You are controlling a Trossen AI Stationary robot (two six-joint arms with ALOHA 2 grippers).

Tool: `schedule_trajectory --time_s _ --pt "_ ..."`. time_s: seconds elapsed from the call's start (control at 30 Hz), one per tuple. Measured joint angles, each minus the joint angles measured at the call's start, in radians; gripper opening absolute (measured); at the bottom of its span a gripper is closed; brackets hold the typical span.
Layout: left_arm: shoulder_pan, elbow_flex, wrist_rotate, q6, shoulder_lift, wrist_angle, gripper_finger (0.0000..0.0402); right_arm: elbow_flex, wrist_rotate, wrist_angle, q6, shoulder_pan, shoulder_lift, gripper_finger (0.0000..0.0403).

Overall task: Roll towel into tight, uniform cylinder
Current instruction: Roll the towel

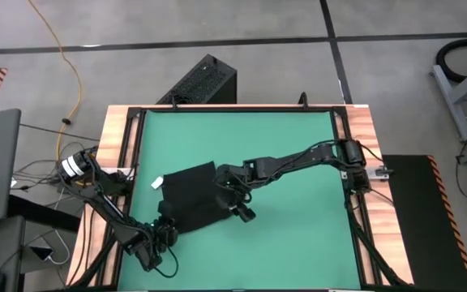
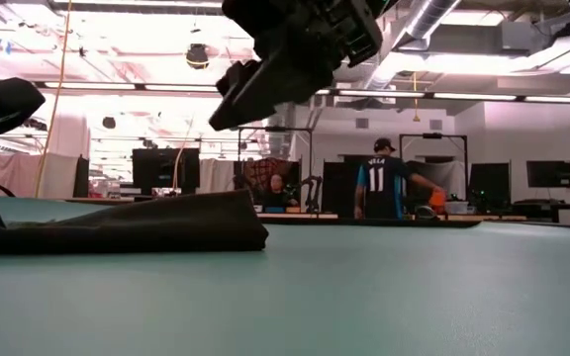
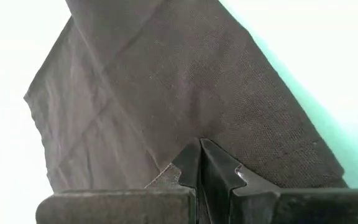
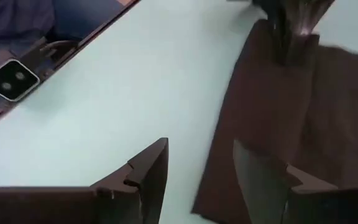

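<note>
Nearest us, our left gripper (image 3: 199,163) is pinched together on the towel's (image 1: 191,199) near corner. Our right gripper (image 4: 199,177) hangs spread over its right edge. We see the towel flat on the green mat (image 1: 298,154), its length running diagonally.

The towel's (image 1: 191,197) near corner lies hidden under the left gripper (image 1: 166,229).

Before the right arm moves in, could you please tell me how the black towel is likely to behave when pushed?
Probably floppy: the towel shows creases and lies flat on the green mat. It will likely bunch or fold instead of sliding whole. Probably light for its size, being thin cloth.
</note>
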Motion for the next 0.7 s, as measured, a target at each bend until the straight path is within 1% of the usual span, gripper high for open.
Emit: schedule_trajectory --time_s 0.07,0.2,0.3,0.43,0.53,0.7 --pt "0.0 -0.014 -0.006 -0.015 -0.001 0.003 0.0 0.0 0.014 0.003 -0.048 0.013 0.003 0.0202" --pt "-0.001 -0.04 -0.007 -0.048 -0.004 0.003 0.0 0.001 0.162 -0.037 -0.201 0.051 0.026 0.0213" --pt "-0.001 -0.043 -0.007 -0.05 -0.009 0.001 0.0 -0.003 0.243 -0.084 -0.275 0.067 0.036 0.0232" --pt "0.0 -0.045 -0.003 -0.04 -0.027 -0.013 0.0 0.002 0.318 -0.069 -0.348 0.064 0.037 0.0263" --pt "0.0 -0.046 0.009 -0.041 -0.052 -0.044 0.0 0.0 0.358 -0.079 -0.41 0.073 0.038 0.0281" --pt "0.0 -0.051 0.006 -0.049 -0.095 -0.071 0.0 0.0 0.375 -0.071 -0.459 0.091 0.037 0.0296"
